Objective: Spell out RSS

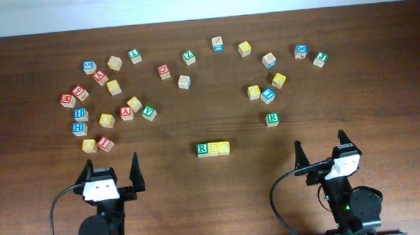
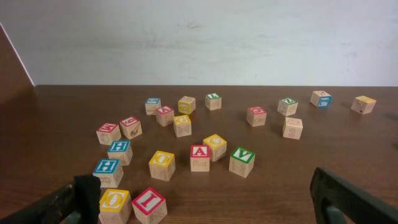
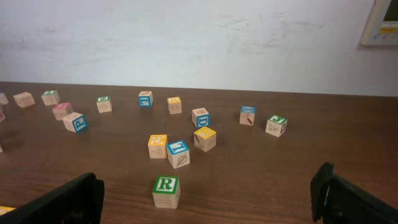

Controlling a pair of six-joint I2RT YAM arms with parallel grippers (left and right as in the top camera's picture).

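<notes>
Three cubes stand side by side in a row at the table's front middle: a green-bordered R cube (image 1: 202,148), then two yellow-faced cubes (image 1: 213,147) (image 1: 224,147) to its right. My left gripper (image 1: 112,173) is open and empty at the front left, well left of the row. My right gripper (image 1: 321,151) is open and empty at the front right. In the left wrist view the jaws (image 2: 205,205) are spread wide over bare wood. In the right wrist view the jaws (image 3: 208,202) are spread wide too.
A second green R cube (image 1: 272,118) stands ahead of the right gripper and shows in the right wrist view (image 3: 166,190). Many lettered cubes lie scattered across the back left (image 1: 113,86) and back right (image 1: 268,94). A yellow O cube (image 2: 115,204) and a red I cube (image 2: 149,204) sit by the left jaw.
</notes>
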